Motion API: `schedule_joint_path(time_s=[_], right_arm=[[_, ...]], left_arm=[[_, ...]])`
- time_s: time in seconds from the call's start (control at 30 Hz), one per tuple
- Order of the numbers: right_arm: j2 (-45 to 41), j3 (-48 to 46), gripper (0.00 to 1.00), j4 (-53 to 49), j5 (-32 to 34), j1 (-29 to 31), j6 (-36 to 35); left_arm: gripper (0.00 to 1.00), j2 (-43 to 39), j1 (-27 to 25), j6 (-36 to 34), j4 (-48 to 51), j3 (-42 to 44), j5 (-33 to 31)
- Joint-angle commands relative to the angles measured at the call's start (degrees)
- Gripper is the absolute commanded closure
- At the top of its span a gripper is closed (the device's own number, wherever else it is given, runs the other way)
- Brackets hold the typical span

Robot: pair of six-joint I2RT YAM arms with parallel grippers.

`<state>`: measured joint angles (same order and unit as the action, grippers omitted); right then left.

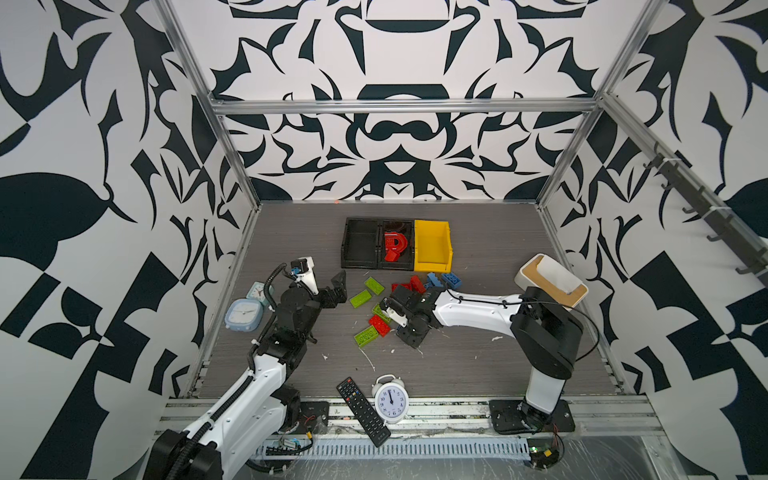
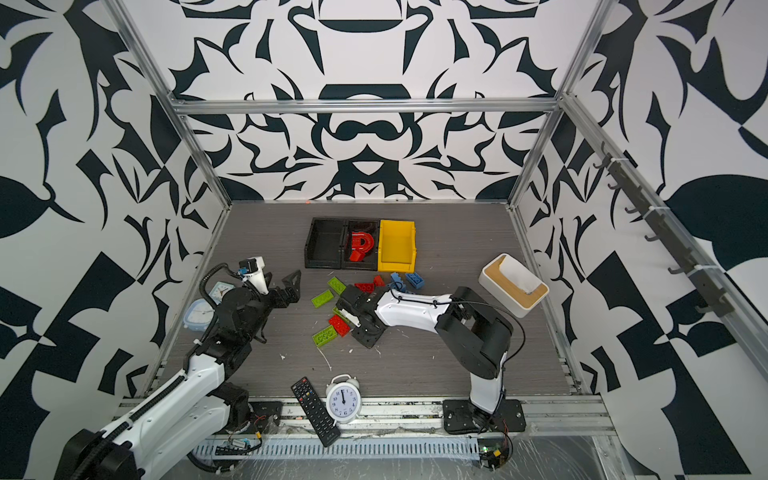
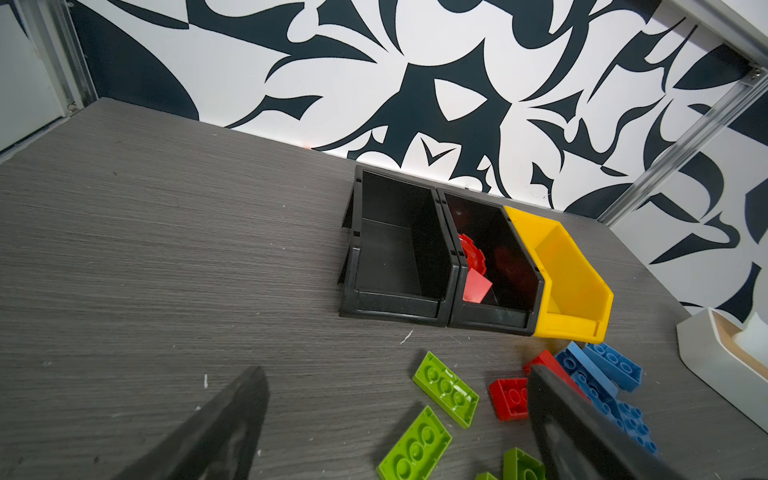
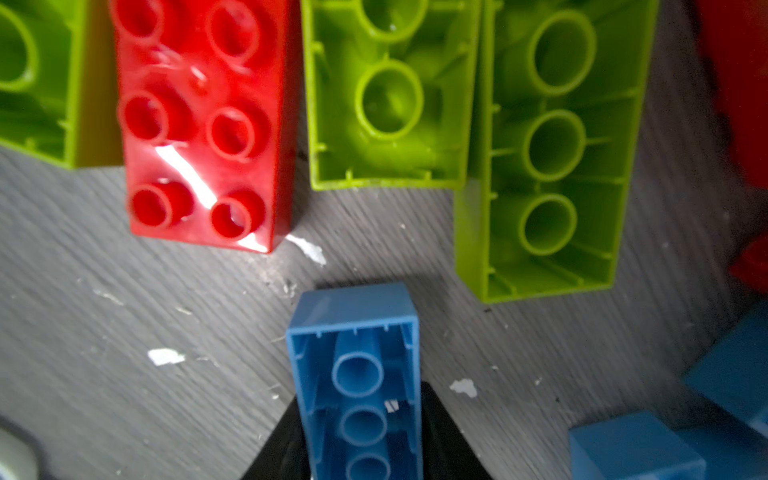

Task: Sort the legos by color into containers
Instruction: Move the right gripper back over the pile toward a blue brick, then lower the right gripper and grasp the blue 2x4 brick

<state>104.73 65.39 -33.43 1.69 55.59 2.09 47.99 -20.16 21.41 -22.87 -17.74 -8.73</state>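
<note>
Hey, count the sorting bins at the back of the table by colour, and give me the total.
Black bins: 2
Yellow bin: 1
Total: 3

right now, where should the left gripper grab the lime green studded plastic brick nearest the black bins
Pinch the lime green studded brick across its two long sides at mid-length, coming straight down: it lies flat, studs down, both long sides clear.
</note>
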Motion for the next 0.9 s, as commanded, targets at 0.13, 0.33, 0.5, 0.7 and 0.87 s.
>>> schedule_joint_path(time_s=[0.13, 0.33, 0.5, 0.7, 0.87], right_arm=[[-2.20, -1.55, 0.69, 1.16, 0.37, 0.26, 1.25], [-6.57, -2.62, 0.80, 3.15, -0.70, 0.14, 2.01], [-10.70, -3.13, 0.81, 4.80, -2.45, -1.13, 2.75], [-16.58, -3.33, 0.81, 7.89, -6.72, -6.77, 3.39], [-19.76, -2.19, 0.81, 12.48, -6.81, -12.56, 5.52]], left_arm=[[0.00, -0.36, 0.23, 0.18, -0.33, -0.19, 0.50], [0.00, -0.61, 0.21, 0.14, -0.17, -0.22, 0.48], [0.00, -0.53, 0.21, 0.18, -0.20, -0.20, 0.48], [0.00, -0.26, 0.21, 0.34, -0.33, -0.27, 0.86], [0.00, 0.26, 0.21, 0.52, -0.51, -0.33, 0.67]])
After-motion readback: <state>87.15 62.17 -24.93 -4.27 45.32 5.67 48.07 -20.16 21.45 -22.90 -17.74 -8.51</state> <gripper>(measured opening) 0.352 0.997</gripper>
